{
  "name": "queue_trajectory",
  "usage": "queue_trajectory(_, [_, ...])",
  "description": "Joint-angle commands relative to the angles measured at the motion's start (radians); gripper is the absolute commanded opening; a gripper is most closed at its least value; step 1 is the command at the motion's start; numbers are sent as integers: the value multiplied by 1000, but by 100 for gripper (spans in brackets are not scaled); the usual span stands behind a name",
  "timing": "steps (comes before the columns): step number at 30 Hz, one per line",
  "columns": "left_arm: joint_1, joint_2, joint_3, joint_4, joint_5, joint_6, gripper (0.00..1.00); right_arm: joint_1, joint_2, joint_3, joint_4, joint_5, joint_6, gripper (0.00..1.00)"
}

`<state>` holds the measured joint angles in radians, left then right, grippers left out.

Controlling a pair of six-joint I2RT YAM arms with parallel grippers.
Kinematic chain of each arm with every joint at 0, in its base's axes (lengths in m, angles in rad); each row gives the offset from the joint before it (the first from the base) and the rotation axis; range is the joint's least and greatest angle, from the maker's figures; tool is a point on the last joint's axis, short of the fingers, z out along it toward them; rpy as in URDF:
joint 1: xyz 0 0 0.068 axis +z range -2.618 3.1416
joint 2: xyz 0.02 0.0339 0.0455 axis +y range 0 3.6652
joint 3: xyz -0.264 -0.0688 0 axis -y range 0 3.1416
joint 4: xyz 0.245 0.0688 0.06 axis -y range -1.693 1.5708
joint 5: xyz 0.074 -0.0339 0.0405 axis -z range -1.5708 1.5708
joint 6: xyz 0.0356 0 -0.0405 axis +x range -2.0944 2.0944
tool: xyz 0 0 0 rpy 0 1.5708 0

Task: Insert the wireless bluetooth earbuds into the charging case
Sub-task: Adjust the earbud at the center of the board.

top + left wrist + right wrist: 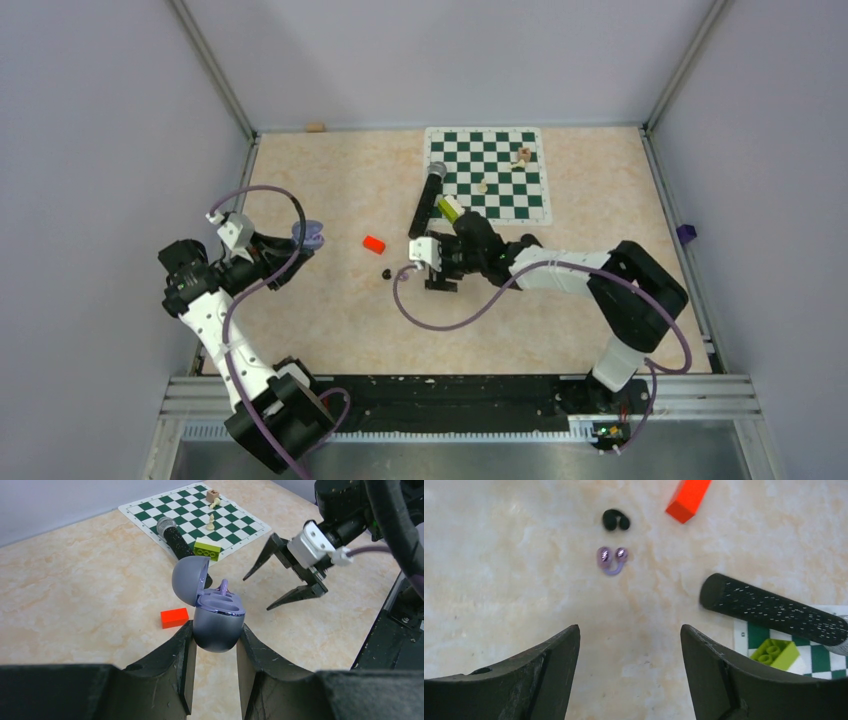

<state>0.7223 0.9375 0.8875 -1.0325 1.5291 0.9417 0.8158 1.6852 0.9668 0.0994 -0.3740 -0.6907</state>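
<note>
My left gripper (pixel 216 630) is shut on the charging case (pixel 218 622), a grey-purple egg shape held upright with its lid (pixel 189 577) swung open. A pale purple piece (pixel 223 586) sticks up at the case's rim. From above, the case (pixel 310 234) sits at the left gripper's tip, left of centre. On the table lie a black earbud (pixel 615 520) and a pale purple earbud (pixel 611 557), close together. My right gripper (pixel 629 630) hangs open over the table just short of them, with nothing between its fingers. From above, the black earbud (pixel 387 272) lies just left of the right gripper (pixel 420 272).
A red block (pixel 374 243) lies between the two grippers. A black microphone (pixel 427 198) and a green brick (pixel 449 208) rest at the corner of a chessboard mat (pixel 490 172) with a few small pieces on it. Walls enclose the table.
</note>
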Motion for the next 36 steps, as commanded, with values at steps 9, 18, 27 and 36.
queue_trajectory(9, [23,-15,19,-10,151,10,0,60,70,-75,245,-68,-171,75])
queue_trajectory(18, [27,-16,18,-9,154,10,0,129,191,16,290,134,-155,76])
queue_trajectory(27, [27,-19,13,-9,153,15,0,134,270,81,333,226,-133,77])
queue_trajectory(36, [28,-17,10,-9,153,18,0,135,299,118,289,168,-117,75])
